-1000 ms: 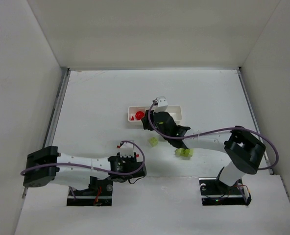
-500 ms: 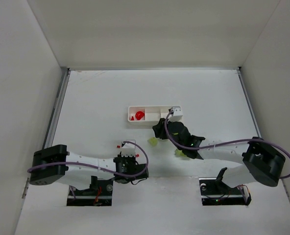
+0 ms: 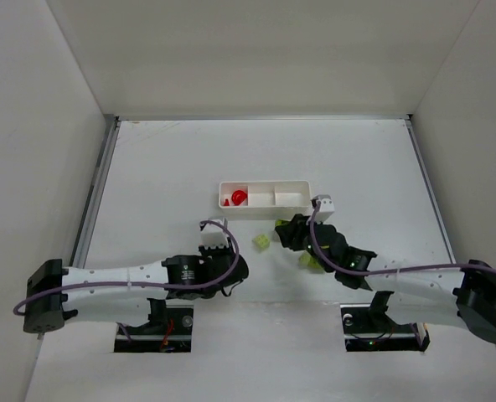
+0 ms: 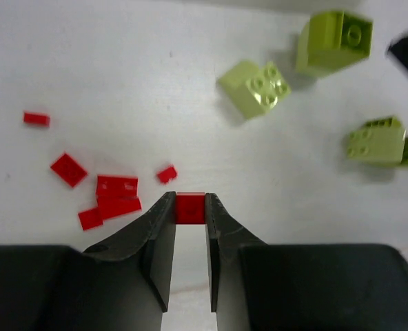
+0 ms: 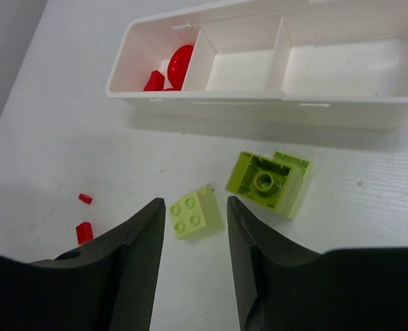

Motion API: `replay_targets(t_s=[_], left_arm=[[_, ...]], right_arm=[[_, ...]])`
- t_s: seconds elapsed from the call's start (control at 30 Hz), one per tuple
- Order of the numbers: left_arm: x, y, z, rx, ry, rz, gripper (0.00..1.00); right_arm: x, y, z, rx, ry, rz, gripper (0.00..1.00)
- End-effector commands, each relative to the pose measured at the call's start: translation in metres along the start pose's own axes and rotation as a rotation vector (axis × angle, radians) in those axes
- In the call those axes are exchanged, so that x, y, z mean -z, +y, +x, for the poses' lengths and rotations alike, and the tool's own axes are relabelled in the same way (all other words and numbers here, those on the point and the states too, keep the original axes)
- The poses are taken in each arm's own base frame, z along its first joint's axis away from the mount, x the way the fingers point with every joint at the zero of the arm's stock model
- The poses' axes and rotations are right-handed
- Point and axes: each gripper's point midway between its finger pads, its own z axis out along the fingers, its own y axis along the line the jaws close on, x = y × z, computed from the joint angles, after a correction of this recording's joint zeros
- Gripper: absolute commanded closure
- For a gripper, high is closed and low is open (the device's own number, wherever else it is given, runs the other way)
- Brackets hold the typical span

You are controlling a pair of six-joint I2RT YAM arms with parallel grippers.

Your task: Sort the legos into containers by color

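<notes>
Left claw: the left gripper (image 4: 189, 201) is clenched on a tiny red brick (image 4: 189, 209), pinched between its two black fingertips; whether the brick is off the tabletop (image 4: 121, 55) cannot be told
Right claw: the right gripper (image 5: 195, 207) is released, in the air short of a small yellow-green brick (image 5: 194, 215) that lies studs up on the tabletop
Tray: a long white tray (image 5: 273, 103) with three compartments lies near the middle of the tabletop, its long side parallel to the far edge
Left compartment: holds red pieces (image 5: 176, 65), one of them rounded
Loose red bits: several flat red pieces (image 4: 116, 187) lie scattered just left of the pinched brick
Larger yellow-green brick (image 5: 267, 181): lies hollow side up, just beside the smaller brick, between it and the tray
</notes>
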Motion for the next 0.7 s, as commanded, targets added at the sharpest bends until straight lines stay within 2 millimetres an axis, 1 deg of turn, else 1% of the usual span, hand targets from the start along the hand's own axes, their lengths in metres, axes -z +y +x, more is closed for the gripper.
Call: replay_targets(t_s=[0.0, 0.13, 0.23, 0.3, 0.4, 0.5, 0.57, 0.67], left_arm=[[-0.009, -0.006, -0.048, 0.013, -0.121, -0.006, 0.87], [-0.040, -0.010, -0.092, 0.060, -0.221, 0.004, 0.85], [-0.065, -0.015, -0.125, 0.097, -0.272, 0.014, 0.85], [-0.088, -0.015, -0.145, 0.122, -0.289, 0.005, 0.85], [-0.119, -0.018, -0.158, 0.140, -0.276, -0.005, 0.85], [-0.147, -0.013, -0.161, 0.129, -0.249, -0.045, 0.83], [-0.160, -0.008, -0.163, 0.125, -0.242, -0.073, 0.77], [-0.169, 0.000, -0.167, 0.127, -0.238, -0.098, 0.61]], right_arm=[[0.010, 0.001, 0.005, -0.021, -0.005, -0.003, 0.54], [0.017, 0.009, 0.020, -0.025, 0.036, -0.035, 0.55], [0.020, 0.025, 0.032, -0.005, 0.069, -0.070, 0.55], [0.021, 0.036, 0.042, 0.004, 0.090, -0.093, 0.55], [0.020, 0.046, 0.052, 0.017, 0.110, -0.109, 0.54], [0.022, 0.059, 0.060, 0.009, 0.129, -0.129, 0.54], [0.021, 0.066, 0.067, 0.024, 0.141, -0.139, 0.53], [0.020, 0.077, 0.078, 0.048, 0.165, -0.152, 0.50]])
